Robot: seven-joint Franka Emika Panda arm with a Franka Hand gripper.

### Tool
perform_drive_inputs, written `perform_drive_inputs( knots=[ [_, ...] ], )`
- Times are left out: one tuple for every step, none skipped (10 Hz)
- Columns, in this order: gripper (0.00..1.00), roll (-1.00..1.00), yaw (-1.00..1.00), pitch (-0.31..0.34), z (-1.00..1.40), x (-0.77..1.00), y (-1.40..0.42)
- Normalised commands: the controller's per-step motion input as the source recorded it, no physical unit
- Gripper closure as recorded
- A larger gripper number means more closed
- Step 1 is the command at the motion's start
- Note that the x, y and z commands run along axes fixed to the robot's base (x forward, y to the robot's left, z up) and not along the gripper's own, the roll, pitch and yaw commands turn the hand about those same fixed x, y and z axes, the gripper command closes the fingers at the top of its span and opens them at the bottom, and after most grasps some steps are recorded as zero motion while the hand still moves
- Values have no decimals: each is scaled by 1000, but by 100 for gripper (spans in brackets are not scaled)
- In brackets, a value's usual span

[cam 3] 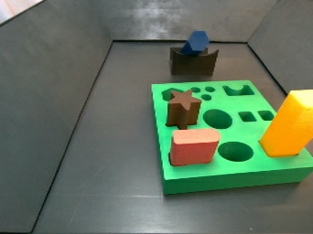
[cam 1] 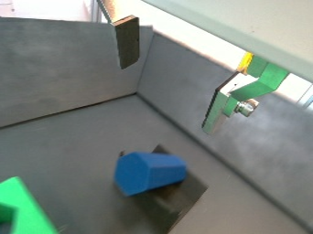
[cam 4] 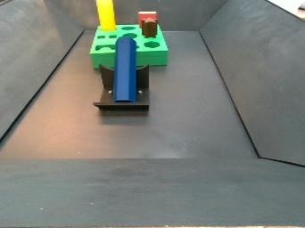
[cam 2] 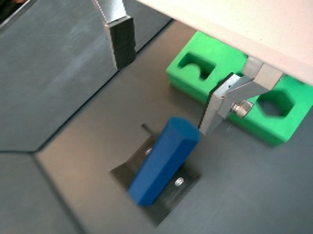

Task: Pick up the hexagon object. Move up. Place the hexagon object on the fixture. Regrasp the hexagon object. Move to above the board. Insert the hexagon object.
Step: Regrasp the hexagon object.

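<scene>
One hexagon object (cam 2: 166,171) on the fixture (cam 2: 154,190), well below the open, empty pincer (cam 2: 171,69).

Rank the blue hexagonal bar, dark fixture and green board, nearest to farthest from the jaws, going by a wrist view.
The gripper hangs above, jaws open.
1. Blue hexagonal bar: directly below.
2. Dark fixture: under the bar.
3. Green holed board: off to one side.

Light is even and fairly bright in all views, coming from above. Soft shadows lie under the fixture (cam 4: 123,96). Both wrist views look slightly blurred, with a washed-out bright strip behind the gripper (cam 2: 171,69). Side views are sharper.
</scene>
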Motion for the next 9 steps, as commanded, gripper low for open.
perform_drive_inputs(
  knots=[
    [0, 1000, 58, 96, 1, 80, -33],
    [0, 1000, 65, 110, -4, 88, -36],
    [0, 1000, 81, 140, -3, 99, -40],
    [0, 1000, 100, 162, -4, 102, -43],
    [0, 1000, 137, 191, -3, 101, -47],
    [0, 1000, 164, 207, -5, 99, -47],
    [0, 816, 200, 194, -7, 103, -49],
    [0, 628, 215, 169, -8, 104, -50],
    [0, 390, 229, 130, -7, 106, -51]
  ],
)
